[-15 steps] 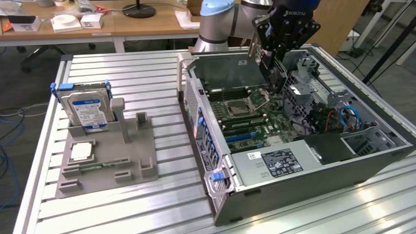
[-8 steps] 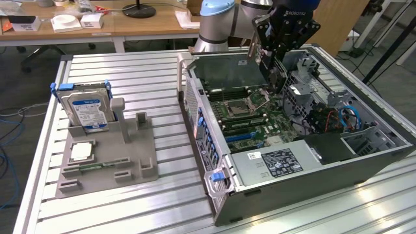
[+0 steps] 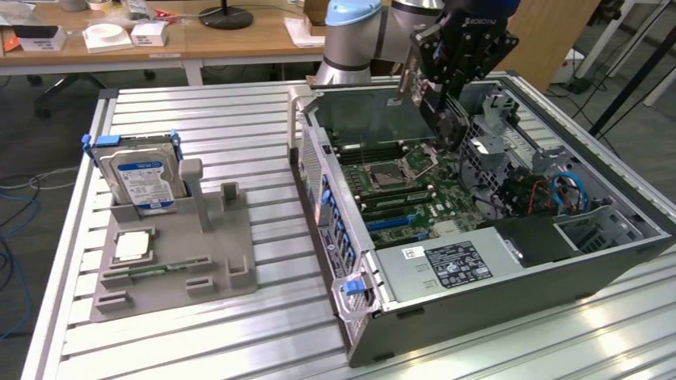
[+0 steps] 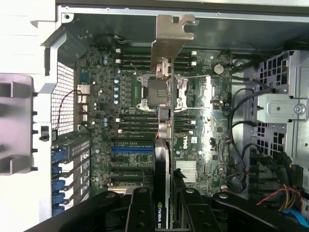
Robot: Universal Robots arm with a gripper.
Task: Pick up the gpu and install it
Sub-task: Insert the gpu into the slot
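Exterior view: one ribbed aluminium table carries everything. On it lies one open computer case, with one motherboard on its floor. Towards the exterior view's left, well apart from the case, sits one grey holder tray. One silver hard drive with a blue label stands upright in the tray. One small square processor chip lies flat just in front of it. A thin strip beside the chip may be a memory stick, but I can't be sure.

I hold one gpu, the dark flat card, up in the air inside the case's open top, clear of the motherboard. My gripper has it by its upper long edge, near the middle.

Through the wrist view I see the gpu edge-on, with its one silver bracket at the far end. It hangs over the open processor socket. My two fingers are pressed against its two faces, partway closed, so the gripper clamps the card. One blue slot lies beside it on the board below.
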